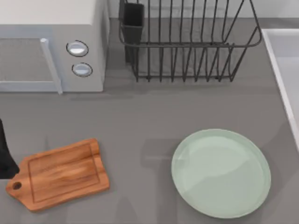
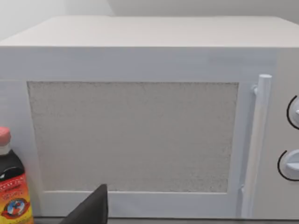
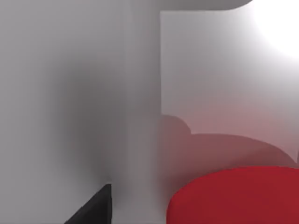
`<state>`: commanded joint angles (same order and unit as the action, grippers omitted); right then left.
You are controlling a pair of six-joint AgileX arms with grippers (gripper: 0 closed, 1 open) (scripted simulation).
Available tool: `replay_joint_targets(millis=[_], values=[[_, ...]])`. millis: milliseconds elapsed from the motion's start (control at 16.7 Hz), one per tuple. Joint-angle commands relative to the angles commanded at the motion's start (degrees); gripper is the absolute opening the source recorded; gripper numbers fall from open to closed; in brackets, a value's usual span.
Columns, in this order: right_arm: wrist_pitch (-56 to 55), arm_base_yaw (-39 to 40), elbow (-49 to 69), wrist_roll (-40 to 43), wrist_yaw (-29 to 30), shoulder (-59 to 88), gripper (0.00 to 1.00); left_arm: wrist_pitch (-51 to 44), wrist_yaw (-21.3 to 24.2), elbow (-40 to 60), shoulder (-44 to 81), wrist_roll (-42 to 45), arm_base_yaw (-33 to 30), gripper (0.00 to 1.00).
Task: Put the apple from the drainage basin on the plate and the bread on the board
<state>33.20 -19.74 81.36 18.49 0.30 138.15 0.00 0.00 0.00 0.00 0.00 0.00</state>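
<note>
The apple (image 3: 238,196) lies very close under the right hand (image 3: 93,207), inside the pale drainage basin (image 3: 210,70), and it takes the near part of the right wrist view. In the top view the rim of the basin (image 1: 280,60) stands at the right of the plate (image 1: 220,172), so the right arm is clearly the nearer one for this fruit. One dark finger of this hand shows beside the apple; I cannot tell if the fingers are apart or together.

The plate is bare. The board (image 1: 60,173) lies well to the left of the plate, also bare. The left hand (image 2: 91,210) faces the microwave (image 2: 140,116), beside a sauce bottle (image 2: 13,186); its state I cannot tell either.
</note>
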Motion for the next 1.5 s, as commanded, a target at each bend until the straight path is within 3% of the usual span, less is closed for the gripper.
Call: replay_joint_targets(millis=[780,1500], values=[[0.0,0.0,0.0,0.0,0.0,0.0,0.02,0.0,0.0,0.0,0.0,0.0,0.0,1.0],[4.5,0.1,2.1,-0.5,-1.0,-5.5,0.0,0.0,0.0,0.0,0.0,0.0,0.0,1.0]])
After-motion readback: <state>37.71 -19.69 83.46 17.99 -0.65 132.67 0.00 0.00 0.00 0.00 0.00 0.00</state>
